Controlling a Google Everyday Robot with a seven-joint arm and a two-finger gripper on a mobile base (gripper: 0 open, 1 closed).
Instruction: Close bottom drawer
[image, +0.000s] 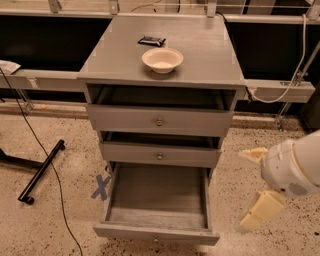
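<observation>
Bottom drawer (157, 197) pulled far out at the foot of the grey cabinet (210, 65), lowest of three, its worn plank floor bare and fully exposed. Low front panel nearest the camera, with a small knob (156, 240) just visible at the lower edge.

Above it the middle drawer (130, 153) and the top drawer (125, 120), each with a round metal knob at centre and a dark gap showing over its front (both seemingly a little ajar, far less than the lowest one).

On the cabinet top, a pale bowl (162, 59) upright near the middle; just behind it and apart, a small dark packet (151, 40) lying flat.

To the right of the cabinet, low and level with the open drawer, the gripper (241, 190) on its white arm (295, 167): cream fingers (262, 210) spread wide, holding nothing, near the drawer's right side but apart from it.

On the speckled floor (50, 225) left of the drawer, a blue taped cross (101, 186); farther left, a black stand leg (42, 171) and a thin black cable (57, 190).
</observation>
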